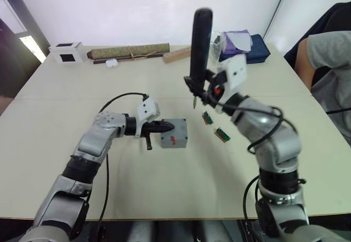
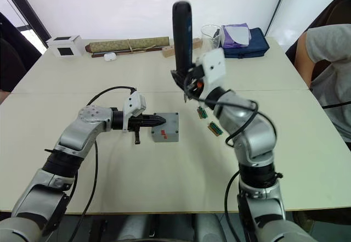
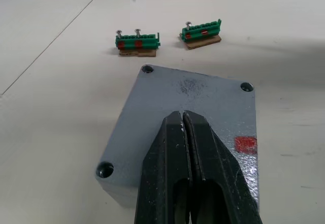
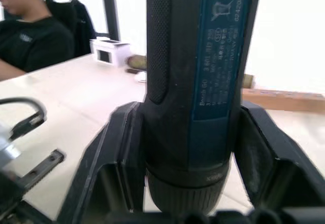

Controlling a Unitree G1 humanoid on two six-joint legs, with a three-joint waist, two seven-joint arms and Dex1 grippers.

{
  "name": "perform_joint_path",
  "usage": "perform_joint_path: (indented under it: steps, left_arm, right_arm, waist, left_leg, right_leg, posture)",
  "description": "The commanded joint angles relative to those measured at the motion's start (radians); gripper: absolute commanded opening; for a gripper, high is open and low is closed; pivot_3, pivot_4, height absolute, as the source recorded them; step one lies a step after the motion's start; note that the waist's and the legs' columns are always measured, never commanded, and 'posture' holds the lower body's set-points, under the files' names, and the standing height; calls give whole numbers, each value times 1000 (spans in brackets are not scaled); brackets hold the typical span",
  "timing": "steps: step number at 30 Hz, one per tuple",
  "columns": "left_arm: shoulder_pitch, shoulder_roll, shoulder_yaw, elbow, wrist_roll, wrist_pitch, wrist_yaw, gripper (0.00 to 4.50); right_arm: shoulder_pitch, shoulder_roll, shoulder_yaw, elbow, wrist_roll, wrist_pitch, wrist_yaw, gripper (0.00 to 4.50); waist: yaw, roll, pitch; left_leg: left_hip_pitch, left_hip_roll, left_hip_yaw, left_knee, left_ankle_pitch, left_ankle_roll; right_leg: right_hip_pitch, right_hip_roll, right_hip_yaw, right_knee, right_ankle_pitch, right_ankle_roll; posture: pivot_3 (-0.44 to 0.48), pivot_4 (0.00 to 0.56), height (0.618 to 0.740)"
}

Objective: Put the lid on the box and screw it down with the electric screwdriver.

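Lid is seated on the box: the grey top face is flush, with screw holes at its corners and a red mark near one edge. Whether the holes hold screws cannot be told; they look dark and recessed.

Left gripper lies with its fingers pressed together, tips resting on top of the lid, pinning it down rather than pinching anything. The box sits directly under and just ahead of those tips.

Right gripper clamps the electric screwdriver around its lower body, one finger on each side, tool upright with the bit pointing down. The bit tip hangs above the table, off to the far side of the box from the left gripper and clear of the lid. Two green screw holders lie just beyond the box, below and near the right gripper.

Status, by judgement: lid placement done; screwing stage not yet under way. Remaining: bring the bit over a corner hole, lower it in, drive, repeat for the other corners. Risk: box could twist under the bit if the left hold slips
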Motion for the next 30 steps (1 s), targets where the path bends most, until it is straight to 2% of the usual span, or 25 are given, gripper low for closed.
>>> perform_joint_path:
  steps: [1,5,7,11,14,19,22,28,30]
  left_arm:
    - [-50,14,60,-90,-73,30,-27,0]
    - [-70,29,87,-150,-131,63,-48,0]
    - [-86,36,110,-184,-172,91,-55,0]
    - [-98,56,134,-237,-232,124,-74,0]
    - [-95,68,144,-261,-252,127,-81,0]
    - [-91,89,155,-293,-281,140,-76,0]
    - [-87,95,161,-316,-301,156,-66,0]
    - [-71,107,165,-355,-318,176,-42,0]
    - [-65,113,167,-366,-323,184,-33,0]
  right_arm:
    - [-132,-85,-171,-16,42,303,-84,2066]
    - [-212,-212,-216,42,41,575,-82,2066]
    - [-217,-313,-208,98,59,663,-54,2066]
    - [-164,-513,-110,215,142,684,-9,2066]
    - [-133,-580,-64,265,176,684,0,2066]
    - [-62,-611,-10,392,224,684,-18,2066]
    - [-51,-579,-5,485,223,684,-47,2066]
    - [-57,-541,15,553,203,684,-89,2066]
    - [-69,-538,9,563,193,684,-92,3066]
  waist:
    - [0,1,3]
    - [3,2,5]
    - [2,3,5]
    - [-2,6,10]
    - [-7,6,13]
    - [-11,4,16]
    - [-10,4,16]
    - [-8,2,16]
    - [-7,2,16]
  left_leg:
    - [-1,0,0,0,0,0]
    - [-15,0,0,3,0,0]
    - [-15,-1,1,2,0,0]
    - [-16,-1,4,1,0,1]
    - [-15,-1,6,1,-1,2]
    - [-15,0,5,2,-1,2]
    - [-15,0,6,3,-1,2]
    - [-15,0,6,3,-1,1]
    - [-15,0,6,4,-1,1]
  right_leg:
    - [-1,0,0,0,0,0]
    - [-14,-1,-1,1,1,0]
    - [-14,-1,-1,1,1,-1]
    - [-15,-1,0,-2,1,0]
    - [-15,0,0,-2,1,0]
    - [-15,1,0,1,1,0]
    - [-15,1,1,1,1,0]
    - [-14,1,1,1,1,0]
    - [-14,2,1,1,1,0]
  posture:
    - [0,150,736]
    - [0,150,736]
    - [0,150,736]
    - [0,150,736]
    - [0,150,736]
    - [0,150,736]
    - [0,150,736]
    - [0,150,736]
    - [0,150,736]
